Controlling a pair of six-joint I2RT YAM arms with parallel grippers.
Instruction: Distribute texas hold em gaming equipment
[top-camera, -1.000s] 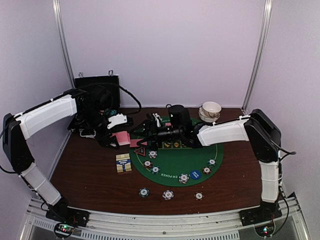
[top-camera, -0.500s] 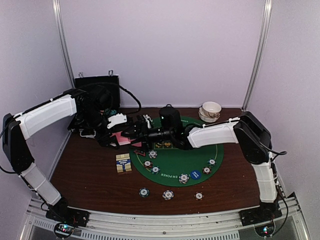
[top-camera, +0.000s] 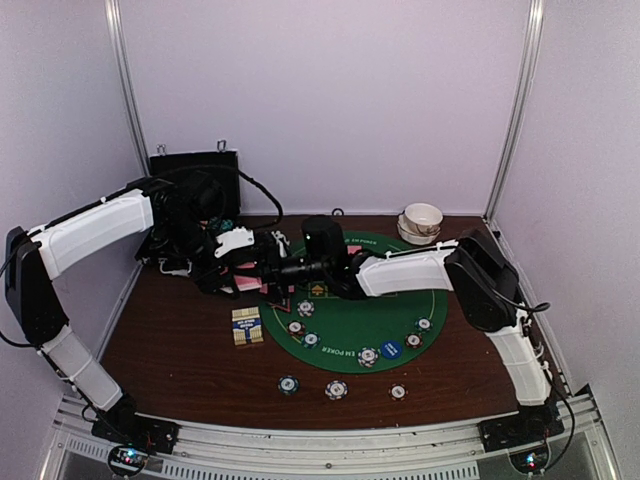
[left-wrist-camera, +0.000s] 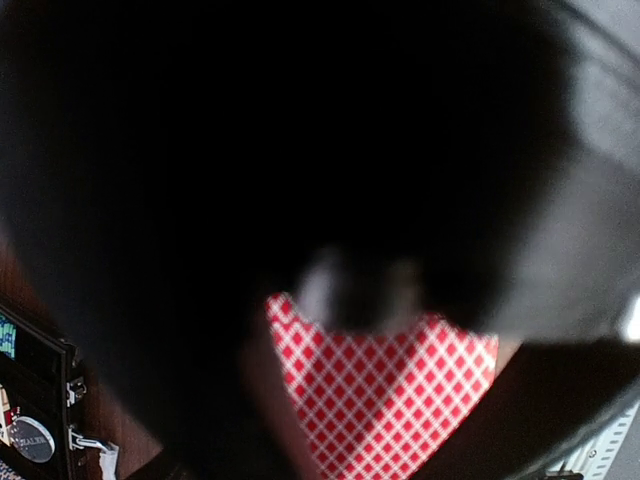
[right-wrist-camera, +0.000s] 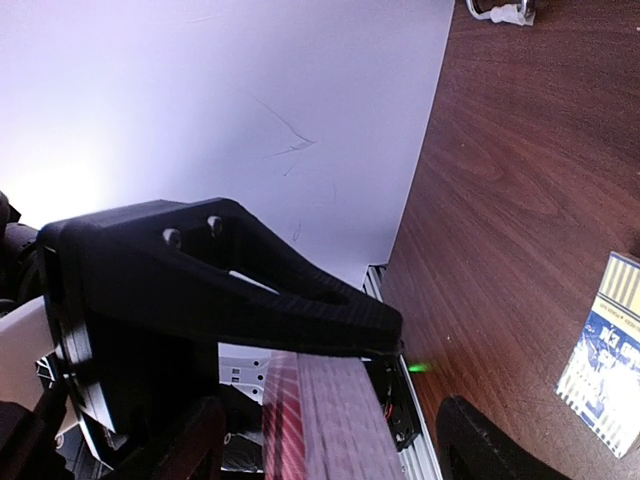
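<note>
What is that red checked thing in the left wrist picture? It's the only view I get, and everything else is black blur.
Observer: A stack of pink-backed cards, clamped in the left pincer. From above, it hangs near the left edge of a green mat.
Operator: Is the other arm anywhere near?
Observer: Yes. The right pincer reaches across the mat to the stack. Its own camera shows it open, one finger on each side of the cards.
Operator: Is anything laid out?
Observer: From above, poker chips lie on the mat, and three more sit on the table in front of it.
</note>
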